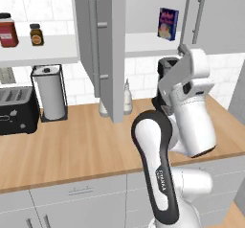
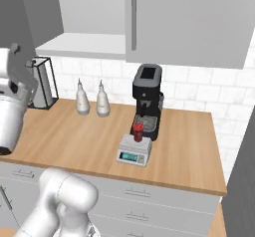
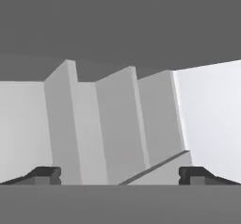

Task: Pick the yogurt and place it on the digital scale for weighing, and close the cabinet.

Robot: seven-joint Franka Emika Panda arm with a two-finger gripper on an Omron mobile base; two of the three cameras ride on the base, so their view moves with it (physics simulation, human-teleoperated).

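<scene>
The small red yogurt stands upright on the top plate of the silver digital scale, right in front of the black coffee machine. The grey upper cabinet has its left door swung open towards me, baring the white shelf; its right door is shut. My gripper is open with nothing between its fingertips. It is raised to shelf height and faces grey cabinet panels at close range. My hand sits just below the shelf's right part.
A blue-purple box stands on the cabinet shelf. Two white bottles stand at the wall. To the left are a paper-towel holder, a black toaster, and a red jar and a small jar on an open shelf.
</scene>
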